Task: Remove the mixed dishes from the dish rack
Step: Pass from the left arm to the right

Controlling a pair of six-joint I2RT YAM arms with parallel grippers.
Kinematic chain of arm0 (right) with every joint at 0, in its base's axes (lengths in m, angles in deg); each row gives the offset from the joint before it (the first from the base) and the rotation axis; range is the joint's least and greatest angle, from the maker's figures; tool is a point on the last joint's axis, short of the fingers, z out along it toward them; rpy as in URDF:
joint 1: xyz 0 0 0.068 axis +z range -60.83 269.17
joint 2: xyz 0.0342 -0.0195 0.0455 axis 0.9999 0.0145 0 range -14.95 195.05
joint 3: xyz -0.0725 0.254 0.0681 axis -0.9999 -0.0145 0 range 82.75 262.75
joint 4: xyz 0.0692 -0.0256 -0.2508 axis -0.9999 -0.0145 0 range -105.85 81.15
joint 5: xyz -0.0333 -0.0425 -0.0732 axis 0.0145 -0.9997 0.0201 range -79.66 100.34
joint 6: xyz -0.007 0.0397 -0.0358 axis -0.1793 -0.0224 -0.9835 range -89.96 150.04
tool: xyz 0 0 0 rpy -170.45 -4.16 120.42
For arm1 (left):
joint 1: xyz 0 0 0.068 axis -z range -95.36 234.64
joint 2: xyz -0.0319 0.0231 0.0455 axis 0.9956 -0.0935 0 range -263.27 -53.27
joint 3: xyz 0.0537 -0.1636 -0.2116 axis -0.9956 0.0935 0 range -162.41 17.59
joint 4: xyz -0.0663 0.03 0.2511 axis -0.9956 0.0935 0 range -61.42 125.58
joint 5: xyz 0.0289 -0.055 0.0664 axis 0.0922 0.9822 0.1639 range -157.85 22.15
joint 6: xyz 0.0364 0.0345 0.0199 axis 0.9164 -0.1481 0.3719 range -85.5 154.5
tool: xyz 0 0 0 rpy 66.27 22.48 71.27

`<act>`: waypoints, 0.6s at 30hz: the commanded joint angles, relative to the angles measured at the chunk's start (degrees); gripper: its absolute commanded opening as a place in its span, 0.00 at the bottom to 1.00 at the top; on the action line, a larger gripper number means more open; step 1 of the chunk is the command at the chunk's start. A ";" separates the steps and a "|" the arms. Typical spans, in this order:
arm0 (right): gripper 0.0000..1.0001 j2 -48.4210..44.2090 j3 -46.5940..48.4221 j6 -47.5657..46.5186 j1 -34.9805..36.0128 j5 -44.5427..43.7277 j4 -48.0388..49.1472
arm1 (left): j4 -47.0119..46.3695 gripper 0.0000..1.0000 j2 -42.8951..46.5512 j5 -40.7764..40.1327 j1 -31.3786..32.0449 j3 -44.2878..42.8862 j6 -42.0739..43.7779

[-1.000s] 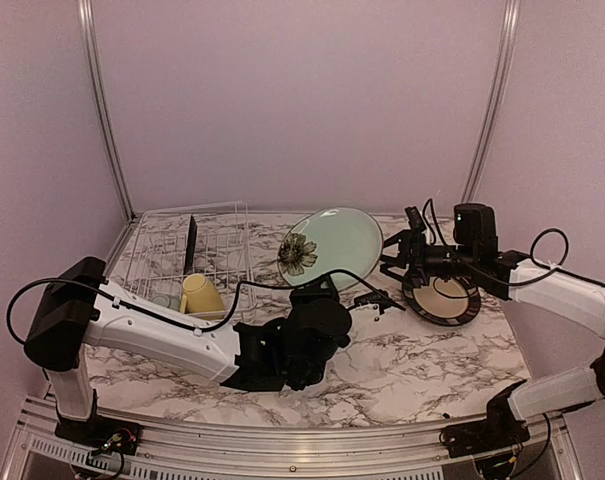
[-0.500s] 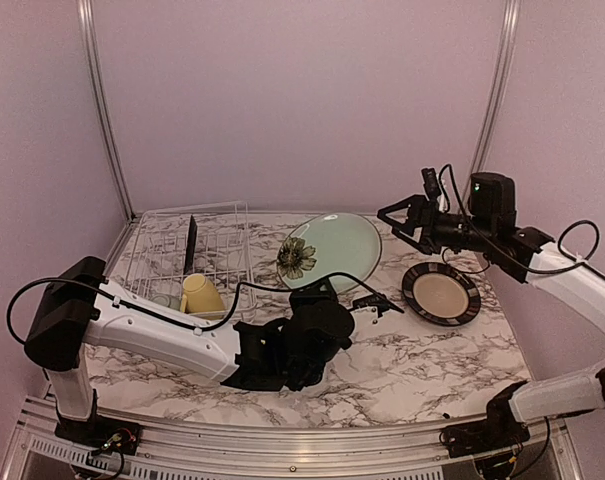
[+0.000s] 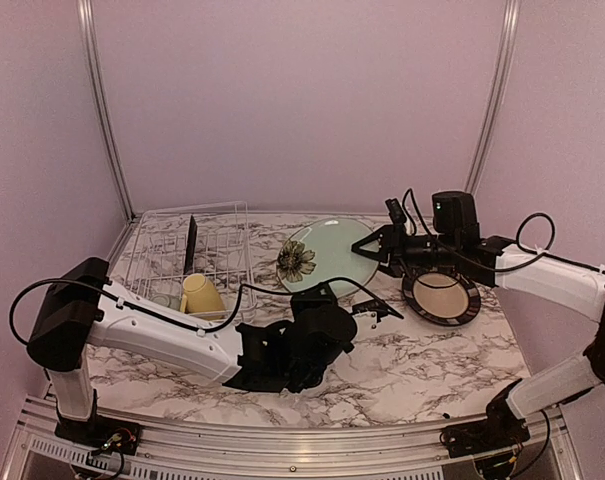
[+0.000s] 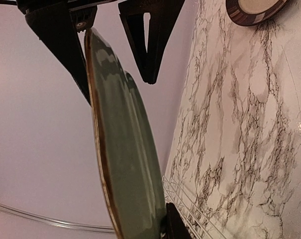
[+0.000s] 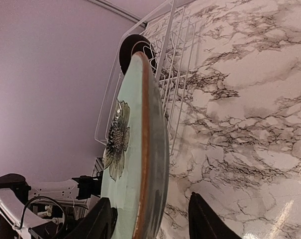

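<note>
My left gripper (image 3: 317, 292) is shut on the lower edge of a pale-green plate (image 3: 332, 255) with a dark flower print, and holds it tilted up above the table. In the left wrist view the plate (image 4: 125, 149) stands edge-on, with one finger (image 4: 172, 224) against its back. My right gripper (image 3: 374, 250) is open, and its jaws straddle the plate's right rim (image 5: 145, 149) without touching it. A cream plate with a dark rim (image 3: 441, 296) lies on the table at the right. The white wire dish rack (image 3: 217, 245) holds a dark upright plate (image 3: 190, 243), a yellow mug (image 3: 200, 293) and a small pale bowl (image 3: 164, 298).
The marble table (image 3: 432, 360) is walled by purple panels behind and at both sides. My left arm (image 3: 162, 335) stretches across the table's front half. The rack's corner (image 4: 200, 214) lies just beside the held plate.
My right gripper rose, then came down and left to the held plate's right rim. The left arm and its plate have barely moved.
</note>
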 commanded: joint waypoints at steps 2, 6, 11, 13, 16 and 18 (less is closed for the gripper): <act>0.50 1.23 -1.57 3.65 0.67 1.86 5.51 | -2.91 0.00 -0.73 -1.64 -0.10 -3.40 0.33; 0.42 1.66 -2.30 4.69 0.71 2.27 6.85 | -3.09 0.00 -1.43 -1.87 -0.22 -3.64 1.31; 0.22 1.53 -3.13 5.89 0.70 1.69 7.75 | -3.45 0.00 -1.72 -2.43 -0.45 -3.44 1.61; 0.05 1.73 -4.16 7.25 0.71 1.81 9.55 | -2.93 0.02 -1.56 -2.54 -0.56 -3.52 0.70; 0.00 2.16 -5.64 10.69 0.50 2.98 13.73 | -1.78 0.23 -1.06 -2.41 -0.64 -3.44 -0.38; 0.00 2.07 -6.72 12.62 0.21 3.42 17.10 | -2.08 0.41 -0.69 -2.93 -0.64 -3.33 -0.81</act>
